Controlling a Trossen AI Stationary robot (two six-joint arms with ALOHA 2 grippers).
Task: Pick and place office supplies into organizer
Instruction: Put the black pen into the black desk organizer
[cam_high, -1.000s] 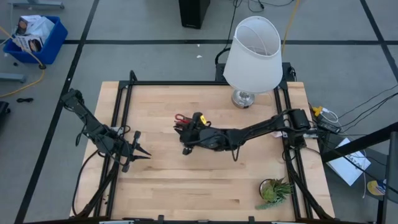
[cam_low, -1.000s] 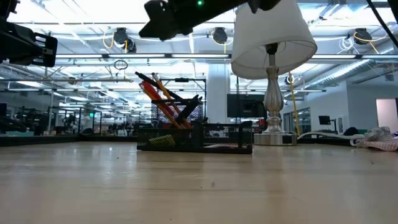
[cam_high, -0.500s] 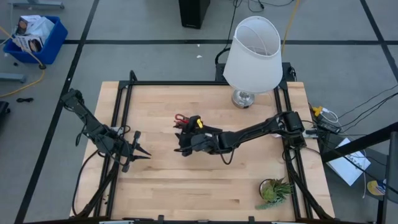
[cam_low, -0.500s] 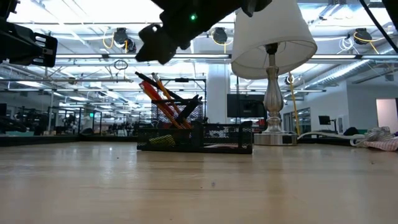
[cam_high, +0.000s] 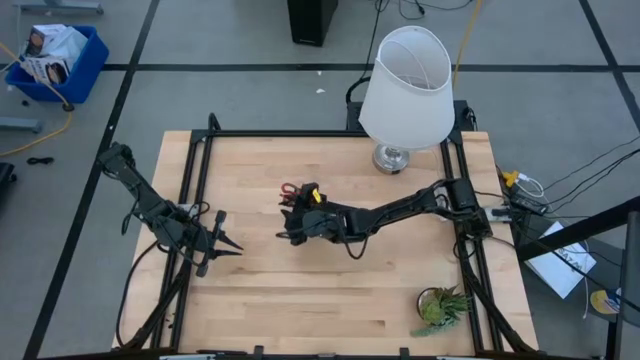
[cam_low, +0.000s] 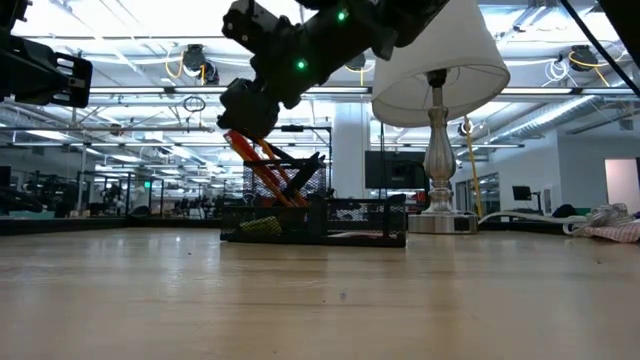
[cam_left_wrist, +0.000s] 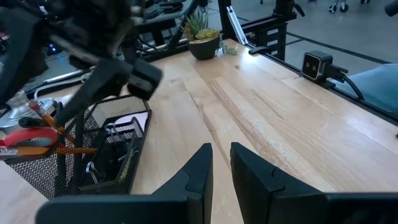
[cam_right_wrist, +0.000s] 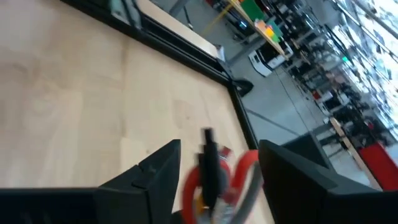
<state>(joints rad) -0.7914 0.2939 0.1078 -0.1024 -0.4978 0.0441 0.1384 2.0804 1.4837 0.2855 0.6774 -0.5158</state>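
The organizer (cam_low: 330, 222), a black mesh tray, stands mid-table (cam_high: 297, 205). Red-handled scissors (cam_high: 288, 188), orange pencils (cam_low: 268, 165) and black pens lean in its taller section. A yellow-green piece (cam_low: 262, 227) lies in a low compartment. My right gripper (cam_right_wrist: 217, 171) hangs open just above the taller section (cam_low: 245, 108). A black pen's top (cam_right_wrist: 208, 155) and the red scissors handle (cam_right_wrist: 245, 163) show between its fingers, and no touch shows. My left gripper (cam_left_wrist: 219, 149) waits slightly open over the table's left part (cam_high: 228, 246), holding nothing.
A white-shaded lamp (cam_high: 405, 85) stands at the far right, close behind the organizer in the low view (cam_low: 435, 60). A small potted plant (cam_high: 440, 305) sits at the near right corner. Bare wood lies between the organizer and the near edge.
My right gripper has come down toward the organizer and shifted a little toward the table's left edge, tipping as it sank. It now hangs just over the tops of the pens and scissors. The organizer and its contents have kept still.
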